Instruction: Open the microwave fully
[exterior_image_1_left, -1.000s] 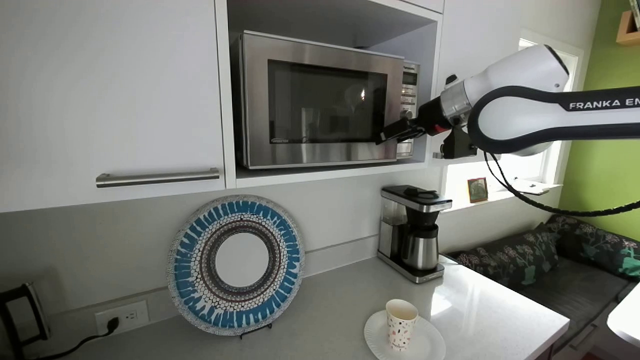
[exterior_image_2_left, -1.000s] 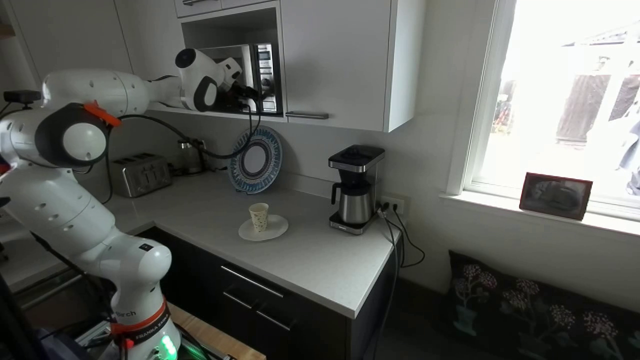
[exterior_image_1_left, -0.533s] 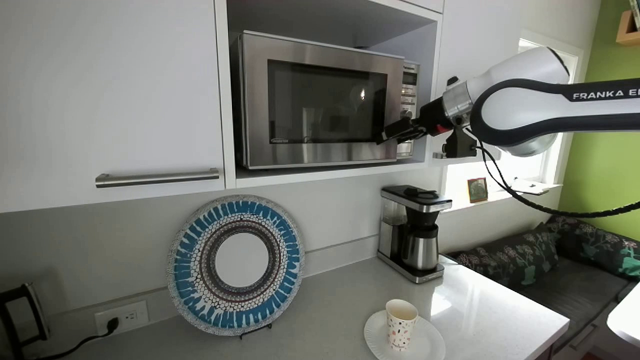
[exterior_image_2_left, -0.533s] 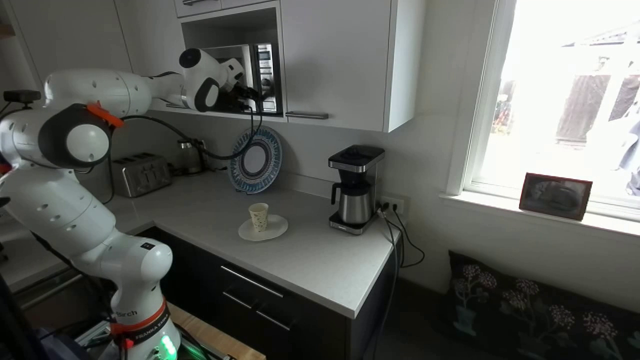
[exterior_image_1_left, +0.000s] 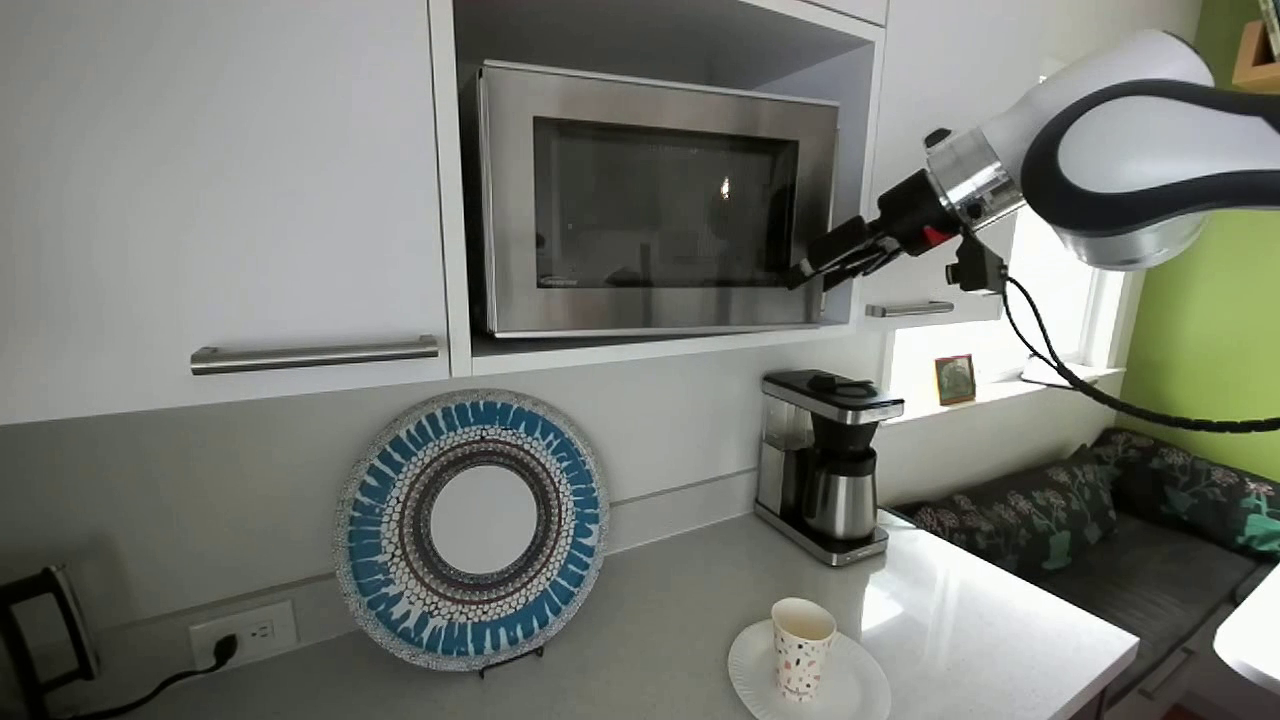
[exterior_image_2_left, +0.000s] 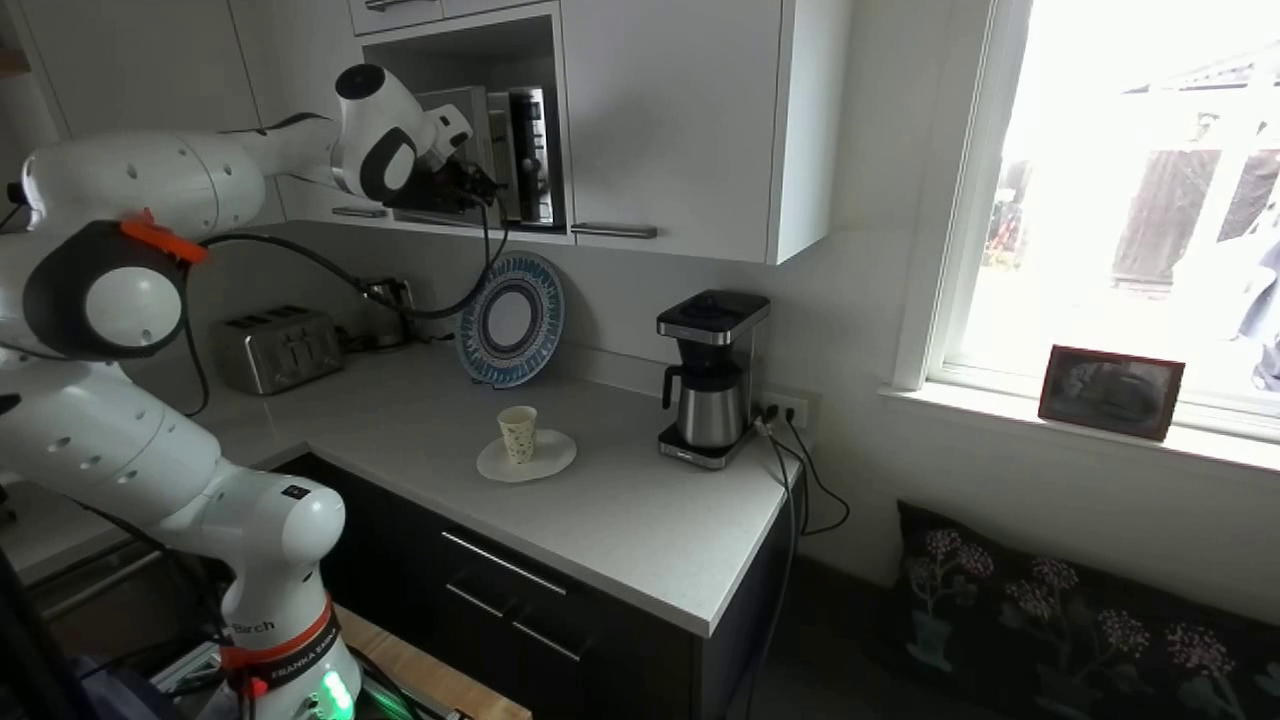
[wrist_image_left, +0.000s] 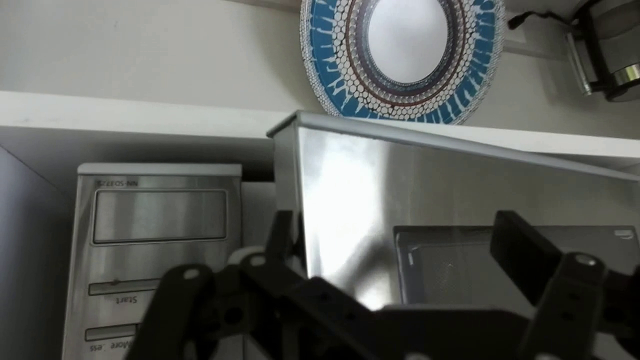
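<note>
I have the claw (wrist_image_left: 396, 225) spread wide, one finger (wrist_image_left: 280, 232) at the microwave door's edge (wrist_image_left: 287, 172); beyond it, across a small gap, the panel (wrist_image_left: 160, 261) reads "Start" and "More".

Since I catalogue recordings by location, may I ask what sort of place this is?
A kitchen, perhaps in a home: a microwave sits in a cabinet niche, and a coffee maker and a toaster stand on the counter.

Your black end effector (wrist_image_left: 400, 240) has pale screw heads (wrist_image_left: 586, 259); behind it come a silver collar (exterior_image_1_left: 968, 176) and your white, black-trimmed arm (exterior_image_2_left: 150, 190) with an orange tab (exterior_image_2_left: 165, 240). Below it: a dark cable (exterior_image_1_left: 1240, 426), a green light (exterior_image_2_left: 338, 690).
</note>
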